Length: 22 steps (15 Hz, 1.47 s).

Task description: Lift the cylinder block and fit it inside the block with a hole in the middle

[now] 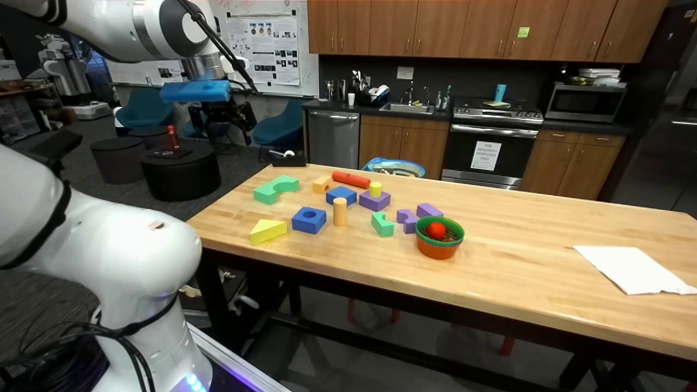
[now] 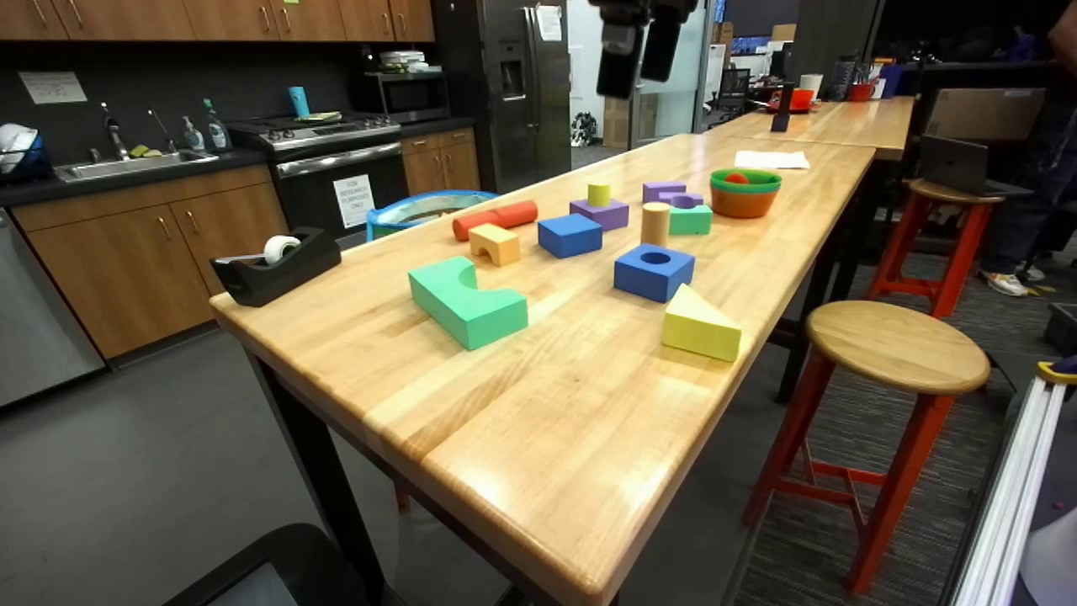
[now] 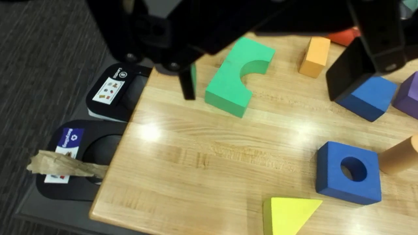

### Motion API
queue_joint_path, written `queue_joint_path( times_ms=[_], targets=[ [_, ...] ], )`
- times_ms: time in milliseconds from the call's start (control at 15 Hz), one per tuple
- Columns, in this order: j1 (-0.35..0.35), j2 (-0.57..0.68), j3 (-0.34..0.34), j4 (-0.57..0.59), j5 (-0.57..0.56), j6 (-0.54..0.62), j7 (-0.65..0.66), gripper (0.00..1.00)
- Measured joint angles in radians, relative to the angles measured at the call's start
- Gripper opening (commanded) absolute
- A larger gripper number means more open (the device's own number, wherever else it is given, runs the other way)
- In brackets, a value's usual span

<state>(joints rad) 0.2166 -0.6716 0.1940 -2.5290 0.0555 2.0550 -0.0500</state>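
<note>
The cylinder block is orange-tan and stands upright on the table in both exterior views. In the wrist view the cylinder block is cut by the right edge. The blue block with a hole in the middle lies flat right beside it, hole facing up, and also shows in an exterior view and the wrist view. The hole has nothing in it. My gripper is open and empty, high above the table. It also shows in an exterior view and the wrist view.
A yellow wedge lies near the holed block. A green arch, solid blue block, orange arch, red bar and purple block with a short yellow cylinder lie around. A bowl stands farther along.
</note>
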Motion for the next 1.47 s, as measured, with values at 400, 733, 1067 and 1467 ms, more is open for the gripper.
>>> queue_joint_path(
  times_ms=[400, 733, 1067, 1467],
  targets=[
    [0.004, 0.052, 0.051, -0.029, -0.177, -0.004, -0.017, 1.0],
    [-0.035, 0.092, -0.007, -0.041, -0.211, 0.077, -0.026, 1.0],
    [-0.08, 0.093, -0.159, -0.085, -0.21, 0.209, -0.156, 1.0],
    [-0.135, 0.1, -0.272, -0.181, -0.21, 0.338, -0.255, 1.0]
  ],
)
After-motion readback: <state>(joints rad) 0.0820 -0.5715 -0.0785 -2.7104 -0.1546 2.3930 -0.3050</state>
